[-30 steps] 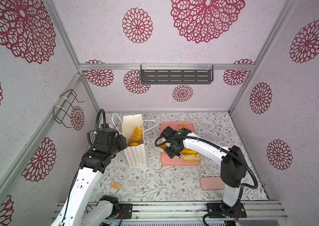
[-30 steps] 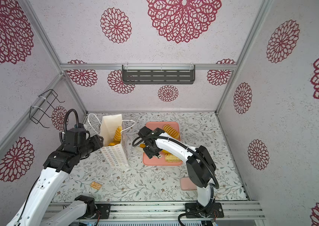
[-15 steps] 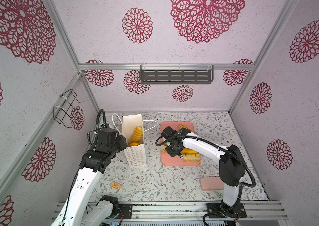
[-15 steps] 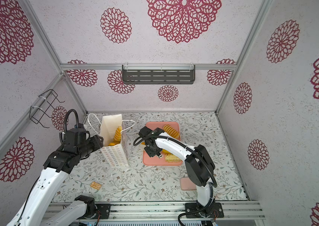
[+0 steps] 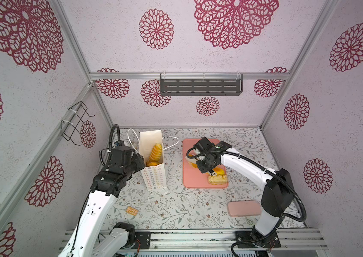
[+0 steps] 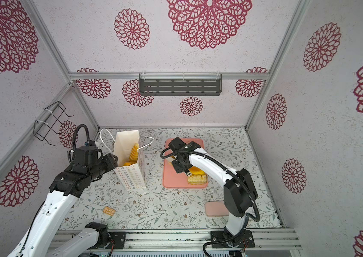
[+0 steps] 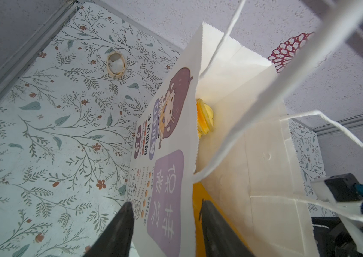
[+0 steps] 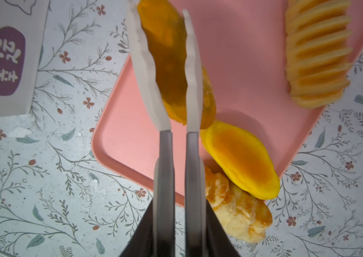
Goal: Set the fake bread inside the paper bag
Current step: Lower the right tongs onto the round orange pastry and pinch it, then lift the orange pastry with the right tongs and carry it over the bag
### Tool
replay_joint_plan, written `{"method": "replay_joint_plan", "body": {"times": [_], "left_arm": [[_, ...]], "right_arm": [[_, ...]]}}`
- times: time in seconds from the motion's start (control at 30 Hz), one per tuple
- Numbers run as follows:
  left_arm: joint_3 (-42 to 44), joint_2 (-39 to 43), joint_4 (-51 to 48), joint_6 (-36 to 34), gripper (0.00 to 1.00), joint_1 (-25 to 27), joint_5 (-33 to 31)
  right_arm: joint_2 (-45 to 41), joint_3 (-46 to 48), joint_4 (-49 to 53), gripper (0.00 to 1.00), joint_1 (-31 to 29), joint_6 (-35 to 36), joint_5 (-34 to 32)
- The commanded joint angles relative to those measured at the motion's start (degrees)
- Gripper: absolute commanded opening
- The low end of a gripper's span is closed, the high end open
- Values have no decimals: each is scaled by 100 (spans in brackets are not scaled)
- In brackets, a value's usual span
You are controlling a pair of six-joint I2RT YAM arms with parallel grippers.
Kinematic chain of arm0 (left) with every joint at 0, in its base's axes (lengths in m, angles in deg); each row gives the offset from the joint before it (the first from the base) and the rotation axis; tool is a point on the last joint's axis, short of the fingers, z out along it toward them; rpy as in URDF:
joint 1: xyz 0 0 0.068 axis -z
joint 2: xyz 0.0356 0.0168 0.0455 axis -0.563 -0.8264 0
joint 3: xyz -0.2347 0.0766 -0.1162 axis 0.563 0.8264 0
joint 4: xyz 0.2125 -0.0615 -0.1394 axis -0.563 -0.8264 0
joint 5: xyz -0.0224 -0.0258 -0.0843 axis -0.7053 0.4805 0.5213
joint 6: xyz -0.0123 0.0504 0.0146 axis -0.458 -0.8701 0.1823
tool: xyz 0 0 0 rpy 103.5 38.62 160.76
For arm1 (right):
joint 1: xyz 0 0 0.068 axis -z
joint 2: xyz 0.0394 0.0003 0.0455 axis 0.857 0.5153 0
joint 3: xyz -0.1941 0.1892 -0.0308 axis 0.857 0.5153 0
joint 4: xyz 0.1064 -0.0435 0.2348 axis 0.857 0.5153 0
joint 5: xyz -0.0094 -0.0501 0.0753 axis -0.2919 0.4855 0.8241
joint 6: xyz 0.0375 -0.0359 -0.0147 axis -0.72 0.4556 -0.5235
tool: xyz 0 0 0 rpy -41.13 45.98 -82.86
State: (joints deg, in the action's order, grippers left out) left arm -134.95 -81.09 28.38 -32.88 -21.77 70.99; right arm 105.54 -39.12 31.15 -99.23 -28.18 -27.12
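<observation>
The paper bag stands upright left of centre, with a ridged yellow roll poking out of its mouth. My left gripper is open astride the bag's printed wall, one finger outside and one inside. My right gripper is shut on a pair of tongs that grip a smooth orange-brown loaf over the pink tray. More fake bread lies on the tray: an oval bun, a flaky pastry and a ridged roll.
A small tan cracker lies near the front left. A flat pink case sits by the right arm's base. A wire rack hangs on the left wall and a grey shelf on the back wall. A rubber band lies behind the bag.
My right gripper has squeezed the tongs shut on the smooth loaf at the tray's left side. The left arm and the bag have stayed where they were.
</observation>
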Motion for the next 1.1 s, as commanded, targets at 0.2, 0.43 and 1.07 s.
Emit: {"method": "replay_joint_plan", "body": {"times": [0.2, 0.43, 1.07], "left_arm": [[-173, -47, 34, -59, 50, 15, 17], [-217, -47, 6, -32, 43, 17, 44], [-203, 4, 12, 63, 25, 14, 109]], "right_arm": [[-994, -74, -469, 17, 525, -520, 606], [-1430, -729, -679, 16, 619, -759, 889], [-1320, -1155, -3807, 17, -335, -1983, 3323]]}}
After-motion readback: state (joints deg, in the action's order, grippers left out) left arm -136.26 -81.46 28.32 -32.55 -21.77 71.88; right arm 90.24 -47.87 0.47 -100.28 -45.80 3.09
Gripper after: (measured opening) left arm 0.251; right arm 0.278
